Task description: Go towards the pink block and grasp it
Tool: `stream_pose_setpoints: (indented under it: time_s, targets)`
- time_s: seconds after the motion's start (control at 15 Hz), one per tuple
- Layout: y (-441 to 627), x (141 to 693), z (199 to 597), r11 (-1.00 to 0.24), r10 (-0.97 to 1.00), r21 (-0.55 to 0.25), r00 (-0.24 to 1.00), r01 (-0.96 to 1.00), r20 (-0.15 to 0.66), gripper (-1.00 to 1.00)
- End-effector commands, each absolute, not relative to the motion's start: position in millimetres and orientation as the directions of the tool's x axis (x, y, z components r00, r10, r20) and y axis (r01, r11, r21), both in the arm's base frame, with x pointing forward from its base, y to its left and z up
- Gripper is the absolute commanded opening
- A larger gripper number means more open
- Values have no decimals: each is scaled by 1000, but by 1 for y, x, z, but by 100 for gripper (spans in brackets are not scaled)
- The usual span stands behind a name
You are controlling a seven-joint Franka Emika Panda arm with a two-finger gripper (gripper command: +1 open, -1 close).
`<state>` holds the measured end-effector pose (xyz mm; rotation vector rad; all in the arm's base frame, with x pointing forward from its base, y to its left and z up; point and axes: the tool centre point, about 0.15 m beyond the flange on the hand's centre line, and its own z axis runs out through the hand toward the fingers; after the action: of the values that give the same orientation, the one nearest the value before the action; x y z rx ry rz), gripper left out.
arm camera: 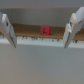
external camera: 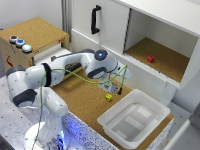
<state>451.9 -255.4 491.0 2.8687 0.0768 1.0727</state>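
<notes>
The pink block (external camera: 150,59) is a tiny red-pink cube on the cork floor of the open cabinet compartment at the exterior view's right. My gripper (external camera: 118,87) hangs over the cork table in front of the white cabinet, lower than the block and toward the exterior view's left of it. In the wrist view the gripper (arm camera: 40,39) is open and empty. Its two fingers (arm camera: 74,27) frame the pink block (arm camera: 45,30), which lies well ahead beyond the cabinet's white ledge (arm camera: 42,55).
A small yellow cube (external camera: 108,97) lies on the cork just below the gripper. A white plastic tub (external camera: 107,120) stands at the table's front right. A closed cabinet door with a black handle (external camera: 95,19) is beside the compartment. A button box (external camera: 35,31) stands at the left.
</notes>
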Motion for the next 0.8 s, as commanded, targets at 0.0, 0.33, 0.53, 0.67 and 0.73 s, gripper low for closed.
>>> stream_pose_setpoints:
  time_s: [0.0,0.33,0.53,0.67,0.73]
  targets:
    - [-277,558,510,-997,21,-44,814,57,581,100]
    - [-274,602,503,-997,-34,-78,839,10,543,100]
    - [-273,622,499,-998,-29,-63,855,4,518,100]
    - [-272,632,499,-998,-27,-59,859,3,512,100]
    - [-273,638,497,-998,-25,-55,863,3,504,100]
